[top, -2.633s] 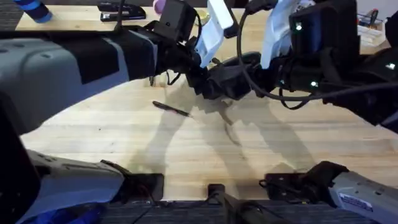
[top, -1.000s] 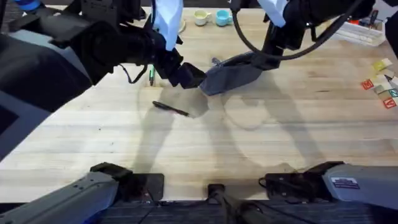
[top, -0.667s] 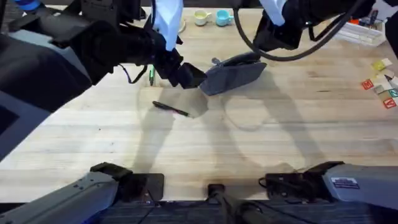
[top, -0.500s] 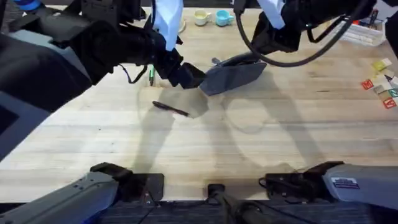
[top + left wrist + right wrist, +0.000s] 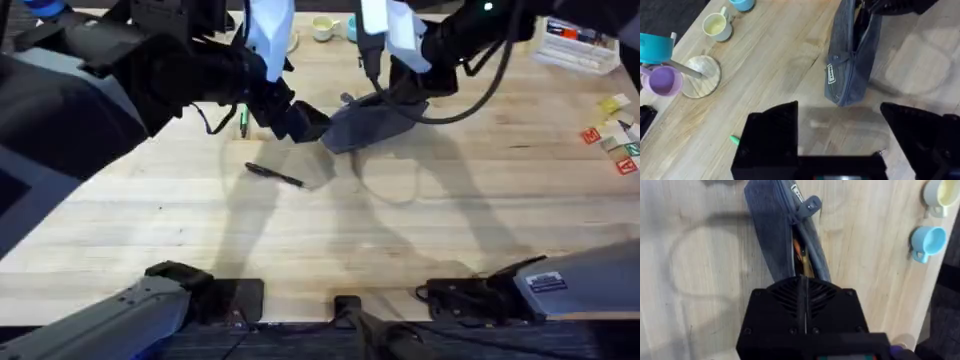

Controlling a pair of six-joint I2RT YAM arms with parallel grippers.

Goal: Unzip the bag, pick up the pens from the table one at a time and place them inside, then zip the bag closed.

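Bag [image 5: 372,122] far centre on the table [image 5: 330,250], zip open. Black pen [image 5: 275,175] and green pen [image 5: 242,122] lie outside — none loaded. Left gripper [image 5: 840,132] gapes, empty; right gripper's grip: cannot tell.

From overhead, the left arm covers most of the green pen [image 5: 242,122] left of the table's [image 5: 330,250] centre, and its gripper [image 5: 312,125] tip is just beside the near end of the pencil pouch [image 5: 372,122]. The black pen [image 5: 275,175] is too thin to show any detail. In the right wrist view the gripper body blocks one end of the pouch, and the orange items inside its open zip are too small to identify.
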